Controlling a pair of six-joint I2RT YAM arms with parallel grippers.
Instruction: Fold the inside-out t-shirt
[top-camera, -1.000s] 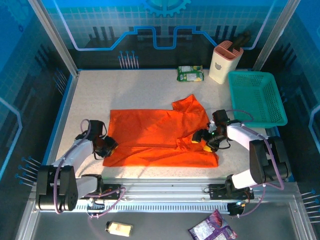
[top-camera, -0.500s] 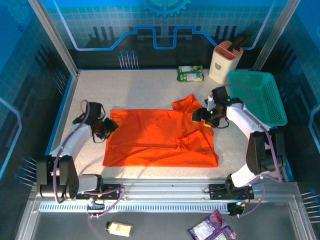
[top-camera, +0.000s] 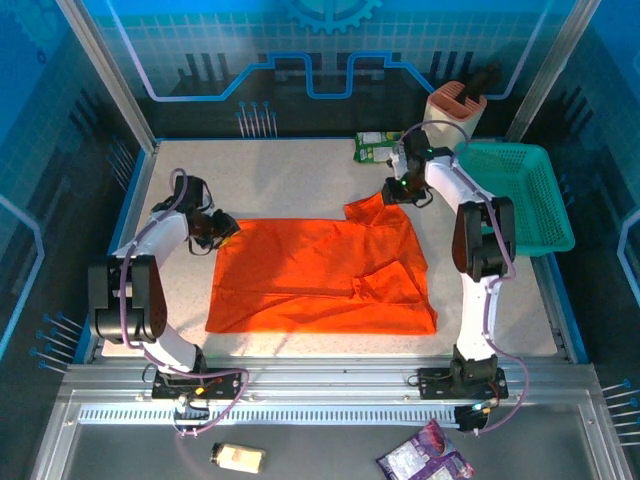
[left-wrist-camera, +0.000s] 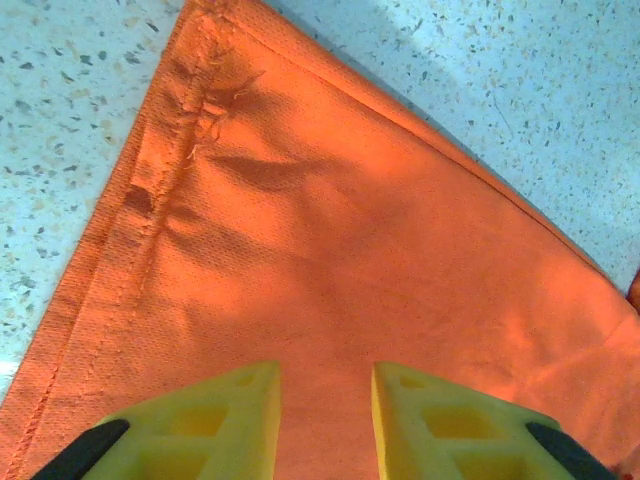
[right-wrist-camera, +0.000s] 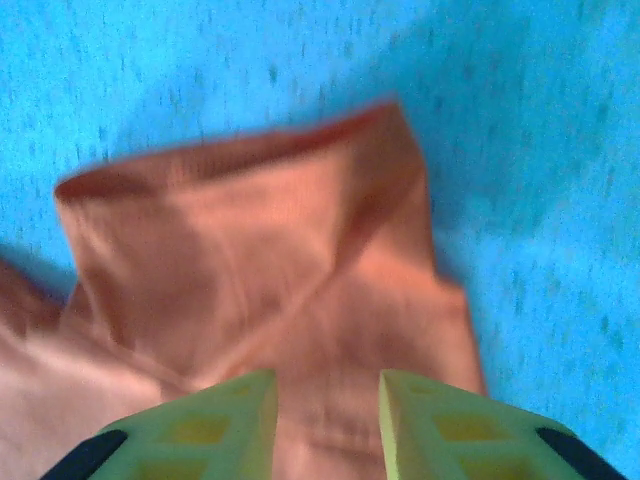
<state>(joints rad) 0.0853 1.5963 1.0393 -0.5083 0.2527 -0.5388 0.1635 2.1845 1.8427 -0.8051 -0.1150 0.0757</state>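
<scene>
1. A pale speckled table sits inside blue-lit walls. The two arms are fixed at its near edge.
2. An orange t-shirt lies spread flat and wrinkled in the middle of the table. One sleeve points toward the far right, and a folded flap lies on its right half.
3. The right arm rises just beside the shirt's right edge, between the shirt and the basket, and bends toward the far sleeve.
4. The left arm runs up the table's left side, apart from the cloth until its tip.
5. A teal mesh basket sits at the far right, well apart from the shirt.
6. A beige holder with dark handles poking out stands upright behind the basket's left corner.
7. A green packet lies flat just behind the right gripper, near the sleeve.
8. The left gripper is at the shirt's far left corner. Its wrist view shows yellow fingers a narrow gap apart over flat cloth and a stitched hem, with nothing pinched.
9. The right gripper is at the sleeve's tip. Its wrist view is blurred, with fingers narrowly apart over the sleeve. I cannot tell whether they nip the cloth.
10. Off the table in front lie a purple wrapper and a small pale object.
</scene>
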